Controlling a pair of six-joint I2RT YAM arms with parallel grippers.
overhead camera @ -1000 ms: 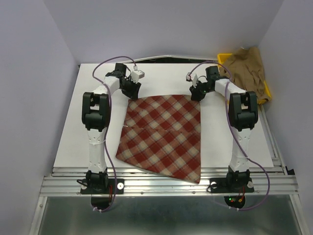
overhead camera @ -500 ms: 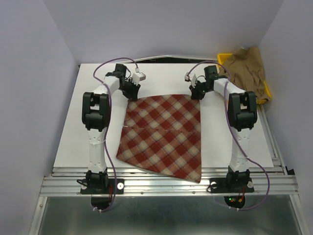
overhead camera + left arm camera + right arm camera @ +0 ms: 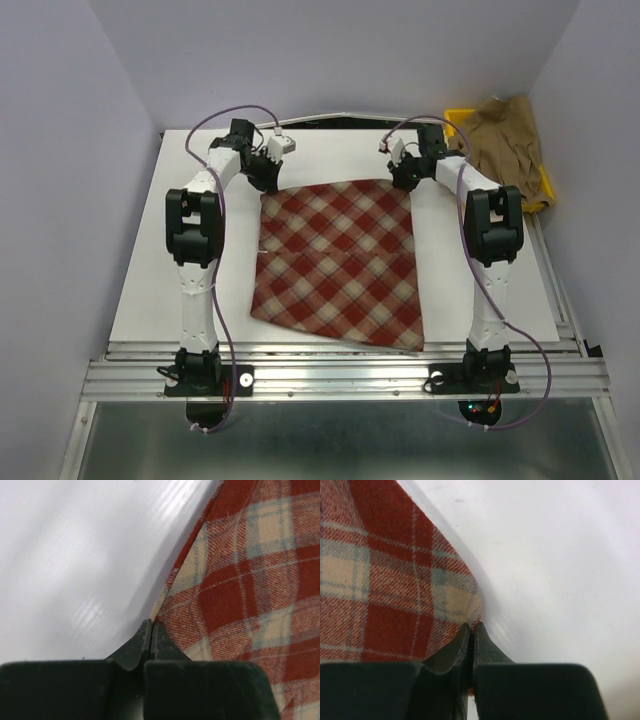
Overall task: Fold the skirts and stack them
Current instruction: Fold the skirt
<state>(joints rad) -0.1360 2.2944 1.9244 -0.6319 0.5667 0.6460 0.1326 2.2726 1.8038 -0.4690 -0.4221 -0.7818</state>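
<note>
Arms outstretched, both end effectors (image 3: pixel 267 182) (image 3: pixel 403 182) seemingly pinch far corners of plaid skirt (image 3: pixel 335 260).

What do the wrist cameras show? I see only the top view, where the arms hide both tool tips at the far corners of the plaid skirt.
Observer: The left tool is shut, its tips pinching the plaid skirt at its very edge.
Operator: And the right one?
Observer: The right tool is shut too, on the skirt's corner.
Operator: Is the cloth raised?
Observer: Seemingly; a shadow lies on the table under the edge by the left tool.
</note>
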